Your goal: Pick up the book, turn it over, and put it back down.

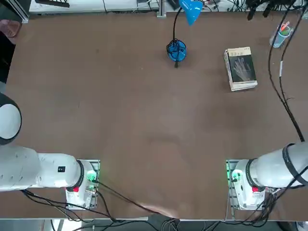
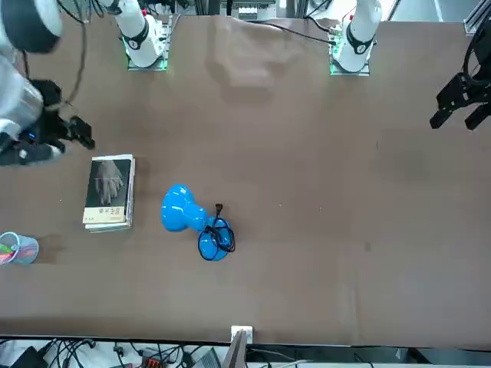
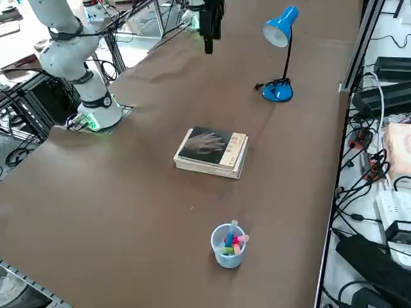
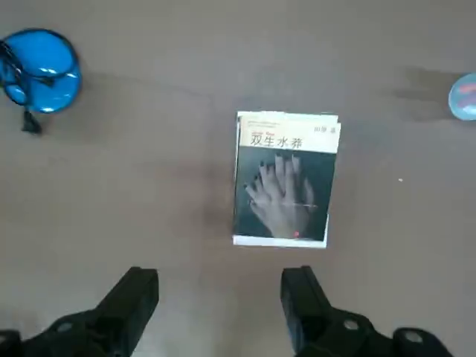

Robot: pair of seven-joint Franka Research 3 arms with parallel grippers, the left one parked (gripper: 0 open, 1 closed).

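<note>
Overhead, the right gripper (image 4: 219, 297) hangs with fingers spread and empty, the books (image 4: 285, 178) lying flat on the table (image 4: 149, 186) at its one o'clock, long axis running straight away from the fingers.

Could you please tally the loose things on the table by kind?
Books: 2
Blue desk lamp: 1
Cup of pens: 1
Total: 4
</note>
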